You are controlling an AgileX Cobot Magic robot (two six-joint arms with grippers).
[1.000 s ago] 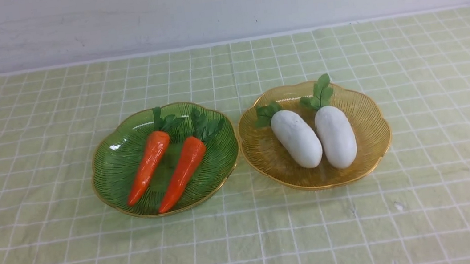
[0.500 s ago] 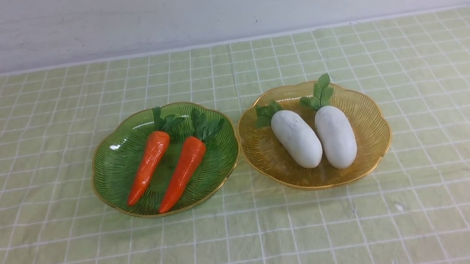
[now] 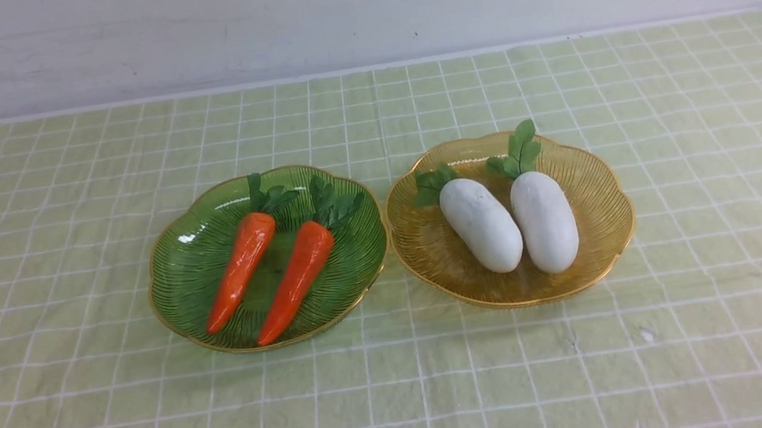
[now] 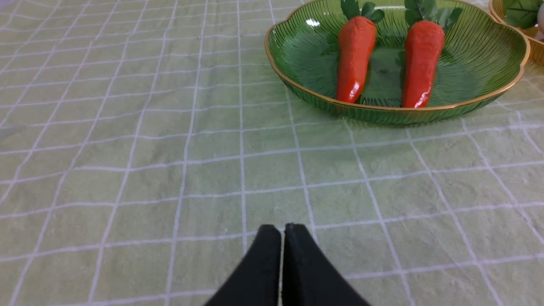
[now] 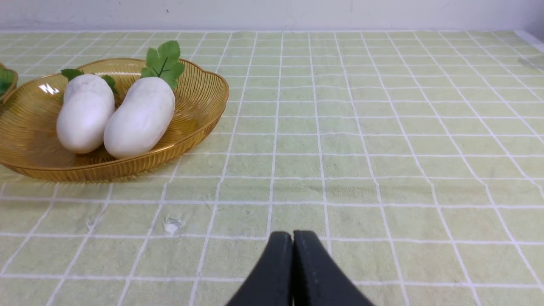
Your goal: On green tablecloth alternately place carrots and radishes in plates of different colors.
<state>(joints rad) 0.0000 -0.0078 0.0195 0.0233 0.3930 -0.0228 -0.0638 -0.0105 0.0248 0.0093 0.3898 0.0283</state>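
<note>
On the green tablecloth (image 3: 402, 386) stand two plates side by side. The green plate (image 3: 178, 275) on the left holds two orange carrots (image 3: 241, 269) (image 3: 296, 281), leafy tops pointing away. Two white radishes (image 3: 480, 225) (image 3: 545, 221) lie in the amber plate (image 3: 595, 180) on the right. Neither arm shows in the front view. In the left wrist view my left gripper (image 4: 283, 227) is shut and empty, well short of the green plate (image 4: 382, 114) and its carrots (image 4: 355, 57). My right gripper (image 5: 293, 233) is shut and empty too, off to the side of the amber plate (image 5: 127, 168) with its radishes (image 5: 140, 117).
A white wall (image 3: 355, 6) runs behind the table's far edge. The cloth is lightly wrinkled, with a small white speck (image 3: 647, 335) near the front right. Bare cloth stretches in front of both plates and to either side.
</note>
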